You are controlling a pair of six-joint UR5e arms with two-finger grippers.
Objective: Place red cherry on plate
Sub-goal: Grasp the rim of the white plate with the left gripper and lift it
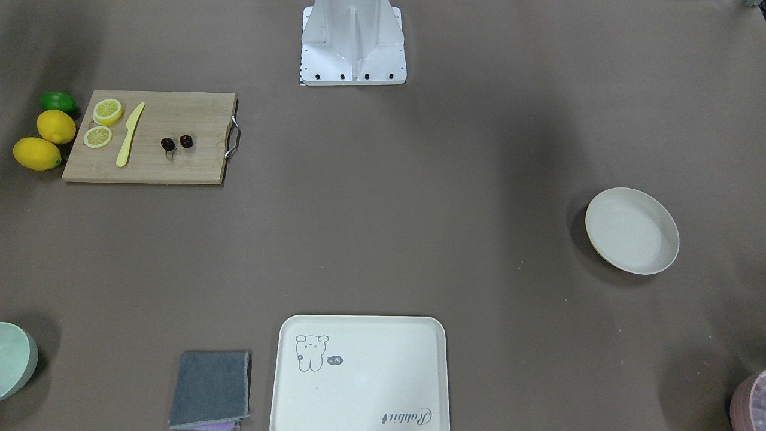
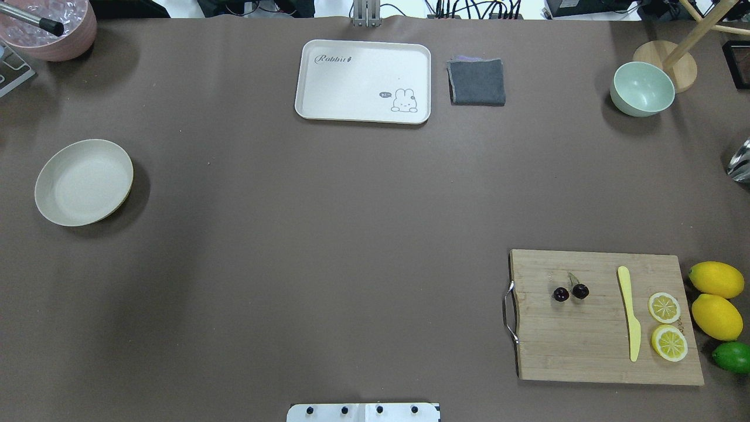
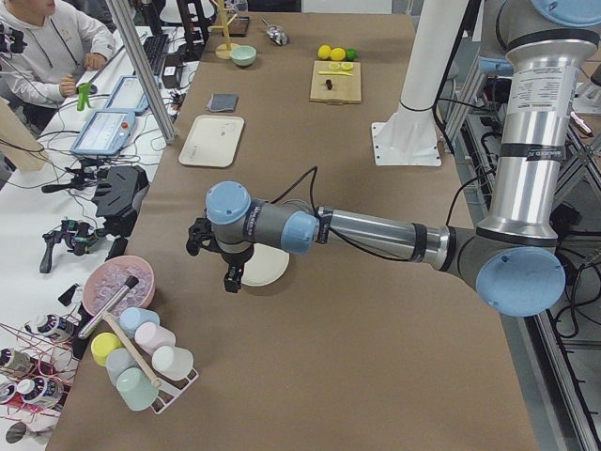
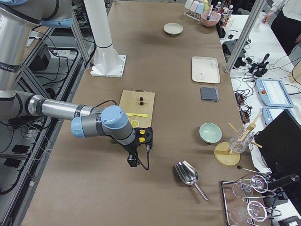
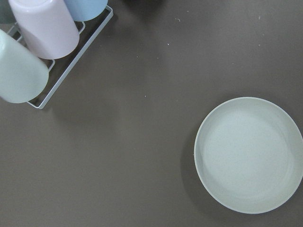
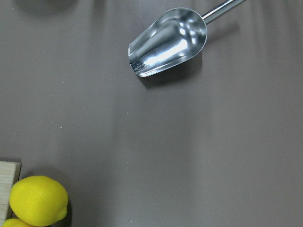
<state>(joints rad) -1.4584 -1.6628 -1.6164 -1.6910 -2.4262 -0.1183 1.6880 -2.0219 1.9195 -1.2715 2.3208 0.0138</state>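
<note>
The red cherry (image 2: pixel 570 292) is a pair of dark round fruits with joined stems, lying on a wooden cutting board (image 2: pixel 592 346) on the robot's right; it also shows in the front view (image 1: pixel 177 143). The plate (image 2: pixel 84 181) is round, cream-white and bare, far off on the robot's left, and fills the lower right of the left wrist view (image 5: pixel 249 154). My left gripper (image 3: pixel 214 256) hovers beside the plate (image 3: pixel 269 270); it is open. My right gripper (image 4: pixel 137 151) hangs off the board's lemon end, also open.
On the board lie a yellow knife (image 2: pixel 629 313) and two lemon slices (image 2: pixel 664 307); lemons (image 2: pixel 716 279) and a lime (image 2: pixel 733 356) sit beside it. A rabbit tray (image 2: pixel 363 81), grey cloth (image 2: pixel 477 81), green bowl (image 2: pixel 642 88), metal scoop (image 6: pixel 168 42) and cup rack (image 5: pixel 42 42) are about.
</note>
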